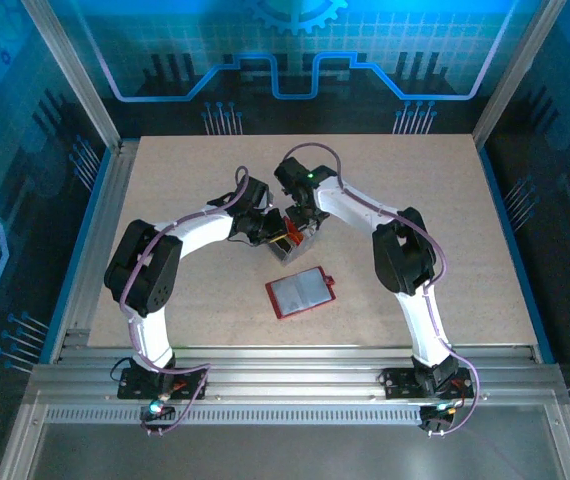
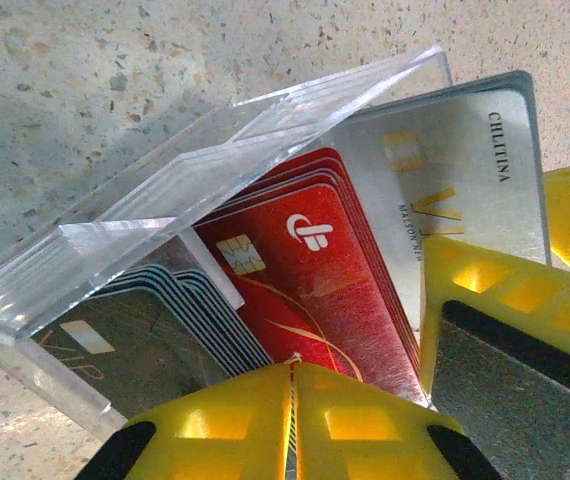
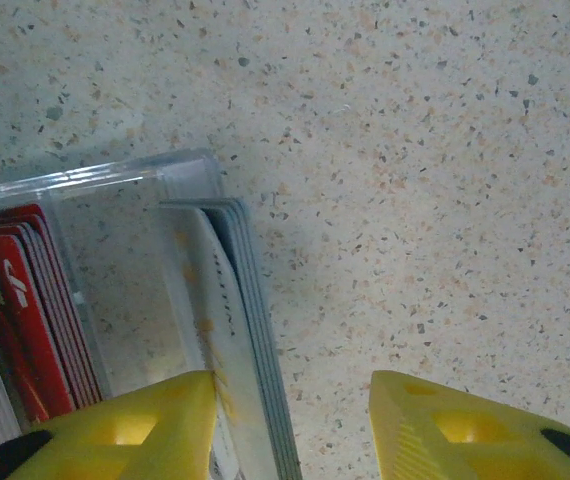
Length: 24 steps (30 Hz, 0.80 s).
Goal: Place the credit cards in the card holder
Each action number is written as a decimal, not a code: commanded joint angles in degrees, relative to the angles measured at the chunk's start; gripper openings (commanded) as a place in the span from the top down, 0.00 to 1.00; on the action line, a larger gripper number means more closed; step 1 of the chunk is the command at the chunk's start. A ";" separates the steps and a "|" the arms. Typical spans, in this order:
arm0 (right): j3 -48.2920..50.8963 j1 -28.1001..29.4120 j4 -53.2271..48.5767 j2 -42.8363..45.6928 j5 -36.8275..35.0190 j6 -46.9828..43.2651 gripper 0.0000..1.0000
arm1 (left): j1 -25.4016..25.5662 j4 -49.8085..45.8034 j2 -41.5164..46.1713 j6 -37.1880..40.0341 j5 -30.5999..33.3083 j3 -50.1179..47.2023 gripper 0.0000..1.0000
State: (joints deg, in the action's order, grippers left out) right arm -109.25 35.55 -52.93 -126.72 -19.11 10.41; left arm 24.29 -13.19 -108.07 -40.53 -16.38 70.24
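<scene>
On the speckled counter (image 1: pixel 165 200), seen from above, two white arms curve inward and meet over a clear plastic rack (image 1: pixel 291 243) near the middle.

The left end effector (image 1: pixel 265 228) reaches the rack from the left. In its wrist view, the yellow fingers (image 2: pixel 215 430) are pressed together. The lower corner of the front red card meets their seam, but we cannot tell whether the card is pinched.

The credit cards (image 2: pixel 305 270) stand on edge in the rack, leaning and fanned. Dark cards (image 2: pixel 135 350) are on the left, red cards in the middle and silver cards (image 2: pixel 465 170) on the right.

The right end effector (image 3: pixel 290 425) has its jaws wide apart and holds nothing. The stack of silver cards stands just inside its left-hand finger.

Nearer the arm bases, apart from the rack, the red card holder (image 1: pixel 302 292) lies open and flat with its grey sleeves facing up. Its long axis runs left to right, rising slightly toward the right, and its small tab points right.
</scene>
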 commanded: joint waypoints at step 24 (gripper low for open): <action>-1.58 -0.97 -2.71 3.14 -3.20 -1.05 0.58 | -1.05 -1.53 -1.75 0.81 0.58 -2.30 0.89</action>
State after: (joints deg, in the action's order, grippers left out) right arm -109.30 35.51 -53.56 -126.08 -19.59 10.17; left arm 24.16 -12.51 -108.07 -40.51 -16.43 69.91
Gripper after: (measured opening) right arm 0.426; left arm 0.112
